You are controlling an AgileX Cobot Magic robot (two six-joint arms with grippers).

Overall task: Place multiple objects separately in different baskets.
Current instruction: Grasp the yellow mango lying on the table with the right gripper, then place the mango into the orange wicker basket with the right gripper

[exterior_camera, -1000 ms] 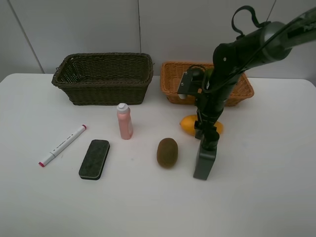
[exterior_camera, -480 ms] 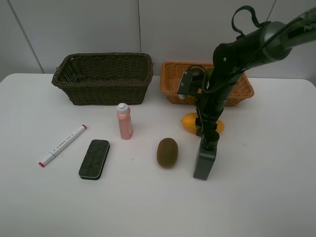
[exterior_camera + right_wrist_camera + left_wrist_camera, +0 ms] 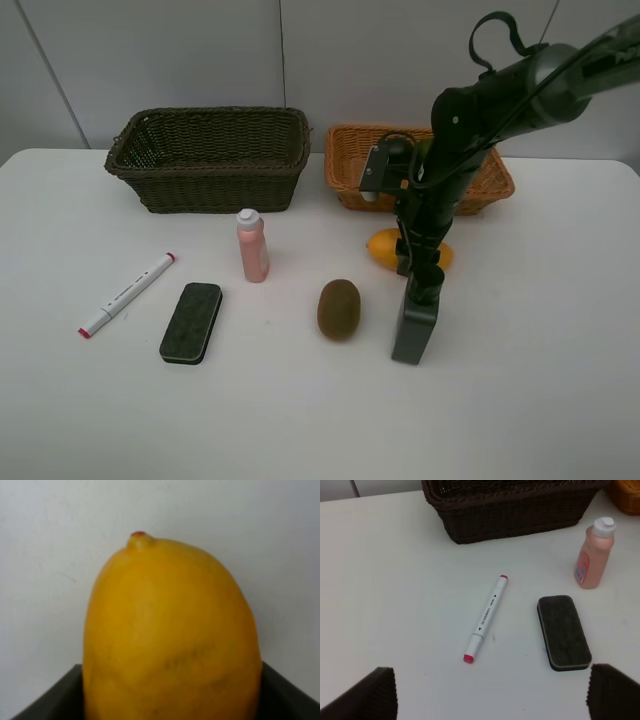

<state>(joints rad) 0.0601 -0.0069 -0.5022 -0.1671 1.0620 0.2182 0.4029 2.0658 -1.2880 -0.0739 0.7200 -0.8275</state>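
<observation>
At the left, the left gripper (image 3: 492, 685) hangs with its jaws wide open and empty short of the white marker (image 3: 485, 619) and black eraser (image 3: 563, 632). The pink bottle (image 3: 252, 246) and the dark olive-brown basket (image 3: 210, 180) sit farther back, and this arm need not stir for the step. Right of the kiwi (image 3: 338, 308), the right gripper (image 3: 170, 672) has its jaws closed on the yellow lemon (image 3: 170, 630), which seems to rest on the bench (image 3: 540, 330) just near of the orange-tan basket (image 3: 350, 185). The step in hand looks like lifting the fruit into that basket. The skin is smooth and rounded, so the grip should be firm before rising. Lift straight up to clear the dark bottle (image 3: 413, 330) standing close by, carry over the rim, lower inside, then release.
</observation>
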